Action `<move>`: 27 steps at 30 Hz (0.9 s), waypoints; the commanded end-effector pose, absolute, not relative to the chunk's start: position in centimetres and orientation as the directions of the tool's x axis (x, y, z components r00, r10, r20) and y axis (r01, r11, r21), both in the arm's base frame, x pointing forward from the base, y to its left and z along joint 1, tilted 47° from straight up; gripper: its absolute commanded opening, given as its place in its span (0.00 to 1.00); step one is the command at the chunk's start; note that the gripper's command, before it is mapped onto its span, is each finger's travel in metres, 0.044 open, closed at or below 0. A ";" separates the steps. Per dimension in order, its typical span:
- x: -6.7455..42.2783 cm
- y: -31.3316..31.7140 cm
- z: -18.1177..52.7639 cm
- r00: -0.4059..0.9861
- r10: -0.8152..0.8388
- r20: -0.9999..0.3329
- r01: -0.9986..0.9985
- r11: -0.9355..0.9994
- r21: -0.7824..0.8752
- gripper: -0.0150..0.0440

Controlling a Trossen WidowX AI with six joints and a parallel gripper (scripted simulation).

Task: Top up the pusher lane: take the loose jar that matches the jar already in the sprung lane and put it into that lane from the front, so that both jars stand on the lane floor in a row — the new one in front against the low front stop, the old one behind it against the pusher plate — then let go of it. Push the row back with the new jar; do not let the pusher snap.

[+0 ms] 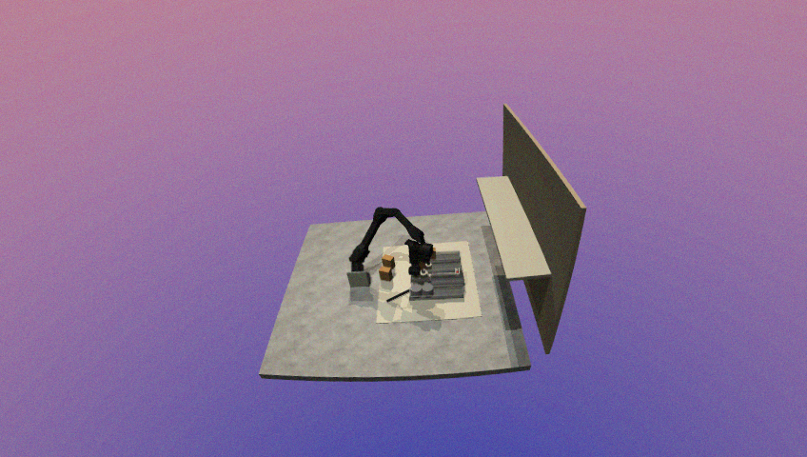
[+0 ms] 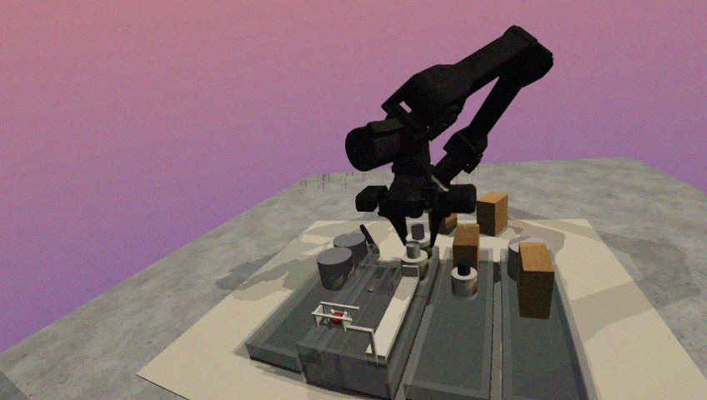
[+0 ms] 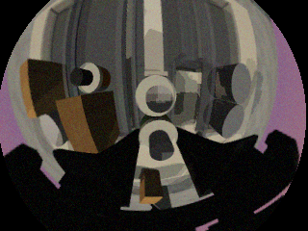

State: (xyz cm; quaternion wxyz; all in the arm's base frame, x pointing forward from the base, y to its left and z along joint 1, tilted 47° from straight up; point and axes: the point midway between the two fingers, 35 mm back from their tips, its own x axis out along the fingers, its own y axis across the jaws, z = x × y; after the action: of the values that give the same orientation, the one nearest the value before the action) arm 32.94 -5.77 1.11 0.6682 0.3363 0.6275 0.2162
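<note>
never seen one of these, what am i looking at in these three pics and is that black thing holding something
The black thing is a robot arm with several joints, standing on a grey slab. At its end is a two-fingered tool, and yes, it is closed on a small pale jar with a dark lid.

The first picture looks from far off and high up, and also shows a tan wall with a shelf. The second is a close view from the side. The third, round one is a camera on the arm's wrist looking down past the fingers.

On a cream mat lies a set of grey lanes. A matching jar stands just in front of the held one. Nearby are another jar, brown boxes and grey cylinders.
</note>
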 end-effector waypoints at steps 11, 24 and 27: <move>33.4 -5.3 1.0 0.137 0.717 -0.684 0.121 0.673 0.729 0.25; 33.4 -5.0 0.7 0.137 0.717 -0.684 0.121 0.673 0.730 0.25; 33.4 -4.9 0.6 0.137 0.717 -0.684 0.121 0.673 0.730 0.25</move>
State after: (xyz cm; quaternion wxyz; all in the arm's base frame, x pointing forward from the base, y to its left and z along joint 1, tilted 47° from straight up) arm 33.02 -5.11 0.55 0.6694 0.3361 0.6258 0.2173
